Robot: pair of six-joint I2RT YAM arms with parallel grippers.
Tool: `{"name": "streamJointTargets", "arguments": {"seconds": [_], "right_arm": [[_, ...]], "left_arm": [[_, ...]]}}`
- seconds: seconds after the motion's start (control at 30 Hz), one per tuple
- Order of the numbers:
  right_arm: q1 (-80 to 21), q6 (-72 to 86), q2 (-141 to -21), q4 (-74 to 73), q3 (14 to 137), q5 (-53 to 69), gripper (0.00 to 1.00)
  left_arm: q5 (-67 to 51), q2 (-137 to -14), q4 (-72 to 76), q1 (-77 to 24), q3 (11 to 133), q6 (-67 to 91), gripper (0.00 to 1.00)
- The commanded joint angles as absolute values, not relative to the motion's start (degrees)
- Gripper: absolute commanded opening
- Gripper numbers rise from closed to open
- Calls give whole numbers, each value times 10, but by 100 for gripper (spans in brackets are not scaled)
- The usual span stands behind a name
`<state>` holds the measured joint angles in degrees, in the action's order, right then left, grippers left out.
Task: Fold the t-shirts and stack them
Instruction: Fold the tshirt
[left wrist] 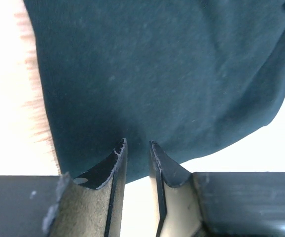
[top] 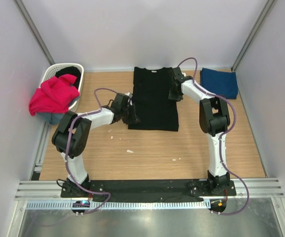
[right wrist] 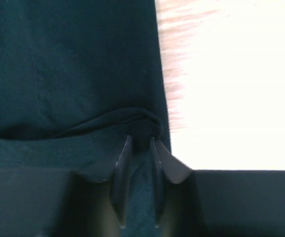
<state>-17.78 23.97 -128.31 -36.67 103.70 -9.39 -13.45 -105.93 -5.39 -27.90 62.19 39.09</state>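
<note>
Black t-shirt (top: 152,101) flat on table (top: 147,153), far right edge between right gripper's closing fingers, near left corner between narrowed jaws of left gripper (left wrist: 137,144), hold unclear; navy t-shirt (top: 220,82) to its right, magenta t-shirt (top: 53,94) to its left.

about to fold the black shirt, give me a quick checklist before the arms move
1. right fingers pinch the black shirt: not yet, still closing, cloth puckers between them.
2. left fingers hold its near corner: cannot tell, narrow gap at the hem.
3. black shirt flat on table: ok.
4. navy shirt apart from it: ok, far right.
5. basket out of the way: ok, far left.
</note>
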Motion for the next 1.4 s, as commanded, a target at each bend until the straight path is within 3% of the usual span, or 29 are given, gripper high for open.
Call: {"name": "streamJointTargets", "arguments": {"seconds": [0.0,0.07,0.17,0.6,0.8,0.87,0.9,1.0,1.17,1.37], "right_arm": [[-176,237,-1263,-358,1046,-129,22],[-173,232,-1264,-359,1051,-142,9],[-165,226,-1265,-357,1058,-151,1],[-141,207,-1273,-314,1086,-103,1],[-141,200,-1280,-347,1127,-63,42],[-141,198,-1267,-366,1143,-48,54],[-141,197,-1260,-374,1149,-42,60],[-141,206,-1190,-399,1133,-21,80],[-141,267,-1060,-366,914,24,83],[-141,318,-933,-278,654,63,83]], "left_arm": [[-134,-1064,-40,-284,612,398,25],[-127,-1066,-44,-284,605,399,24],[-115,-1063,-48,-287,592,402,22],[-69,-1063,-76,-304,575,401,20],[-70,-1048,-86,-312,586,391,24],[-71,-1030,-104,-312,601,386,32],[-70,-1024,-112,-312,609,380,44],[-57,-987,-148,-312,642,371,64],[-21,-923,-198,-312,658,374,76],[-11,-893,-218,-304,612,389,75]]}}
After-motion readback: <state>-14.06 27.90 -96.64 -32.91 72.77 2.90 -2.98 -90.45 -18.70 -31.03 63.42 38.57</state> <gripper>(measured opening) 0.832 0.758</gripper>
